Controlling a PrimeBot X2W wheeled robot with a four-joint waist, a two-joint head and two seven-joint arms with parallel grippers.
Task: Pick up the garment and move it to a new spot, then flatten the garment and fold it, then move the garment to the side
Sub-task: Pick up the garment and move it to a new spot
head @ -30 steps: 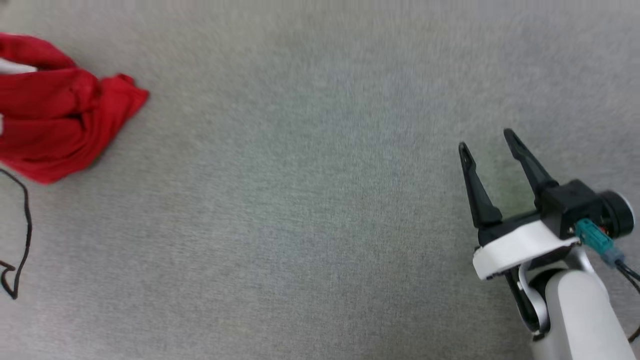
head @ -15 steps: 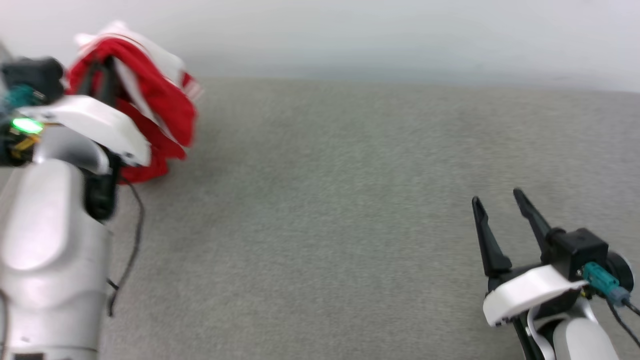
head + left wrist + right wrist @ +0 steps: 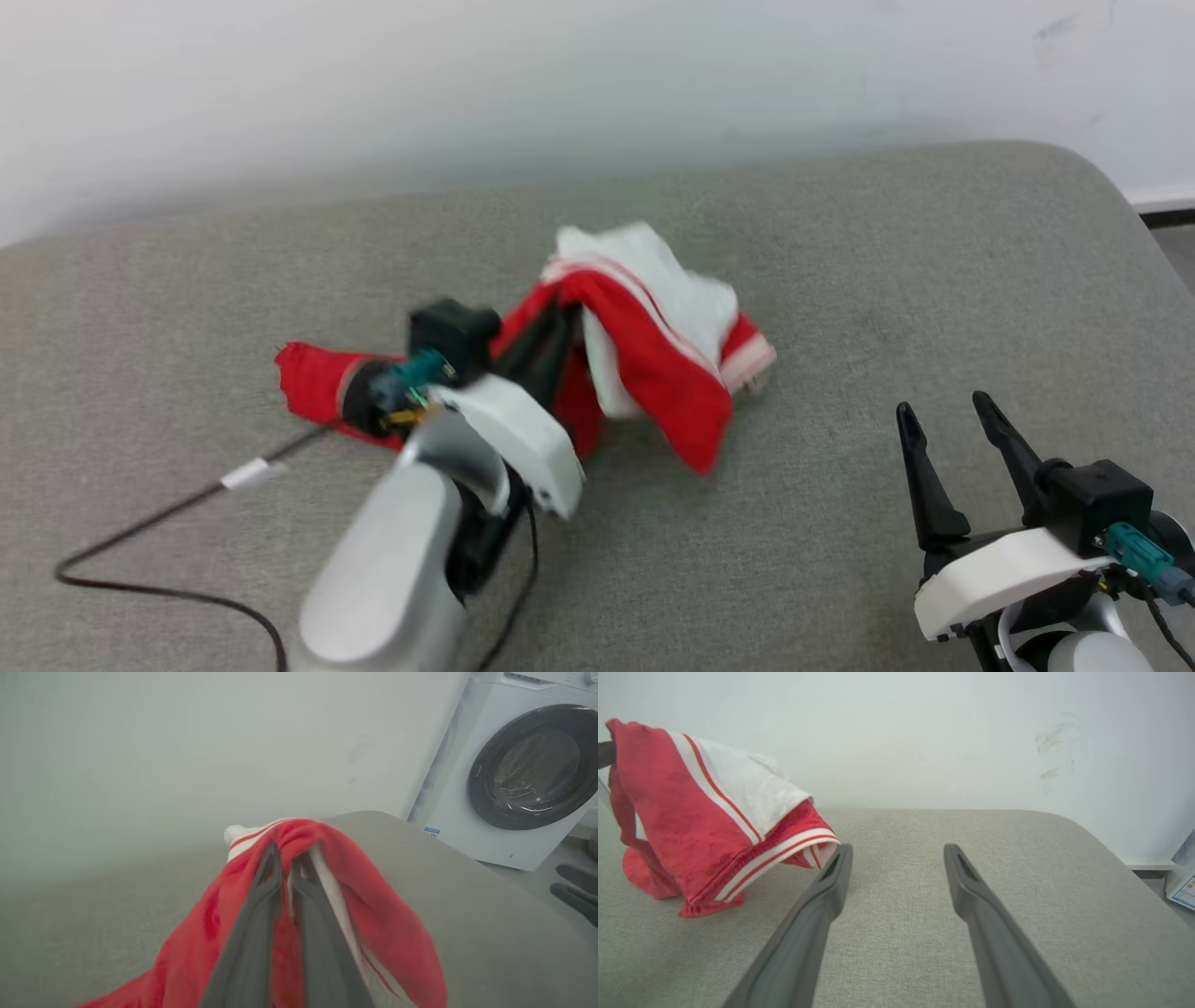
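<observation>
The garment (image 3: 667, 373), red with a white sleeve and red-and-white stripe trim, hangs bunched near the middle of the grey padded surface (image 3: 840, 243). My left gripper (image 3: 558, 322) is shut on its top fold. In the left wrist view the cloth (image 3: 383, 924) drapes over both sides of the closed left gripper (image 3: 286, 856). Its lower end trails on the surface behind the wrist. My right gripper (image 3: 943, 407) stands open at the lower right, well clear of the cloth. In the right wrist view the right gripper (image 3: 897, 851) has nothing between its fingers, and the garment (image 3: 691, 812) hangs to their left.
A pale wall runs behind the surface, whose rounded corner (image 3: 1111, 187) drops off at the far right. A white washing machine (image 3: 528, 774) stands beyond that edge. A black cable (image 3: 140, 523) from my left arm lies across the near left.
The head camera has swung, so the whole picture shifted. The garment lay crumpled at the left a second ago. It now hangs from my shut left gripper, closer to the right gripper, which stays open.
</observation>
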